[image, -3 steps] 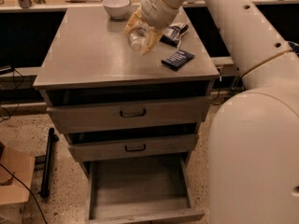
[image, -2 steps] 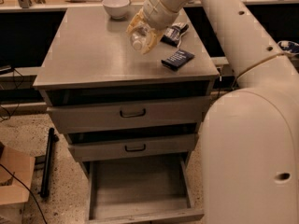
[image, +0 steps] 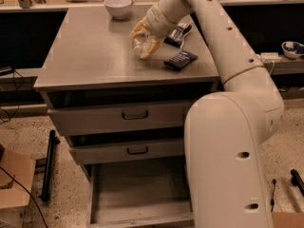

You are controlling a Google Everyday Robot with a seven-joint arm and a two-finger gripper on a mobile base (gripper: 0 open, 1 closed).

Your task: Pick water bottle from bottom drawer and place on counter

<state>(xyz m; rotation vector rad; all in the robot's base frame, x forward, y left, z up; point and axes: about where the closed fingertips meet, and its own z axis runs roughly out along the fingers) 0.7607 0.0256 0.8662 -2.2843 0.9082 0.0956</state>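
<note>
In the upper middle of the frame, the one yellowish two-finger gripper [image: 145,42] is opening around the single small clear plastic water bottle [image: 138,47], letting it go on the flat grey brushed-metal counter [image: 90,56]. One white bowl [image: 118,6] sits behind it and two dark flat packets [image: 180,60] [image: 178,32] lie to its right. At the bottom of the frame, under two closed grey drawers with black handles [image: 95,120], the one wide shallow grey bottom drawer [image: 137,189] stands open, its right side hidden by the white arm.

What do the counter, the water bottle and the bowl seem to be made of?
The counter: grey metal, probably steel, with a dull sheen. The water bottle, between the opening gripper fingers on the counter: clear plastic, see-through. The bowl: glossy white, perhaps ceramic.
</note>
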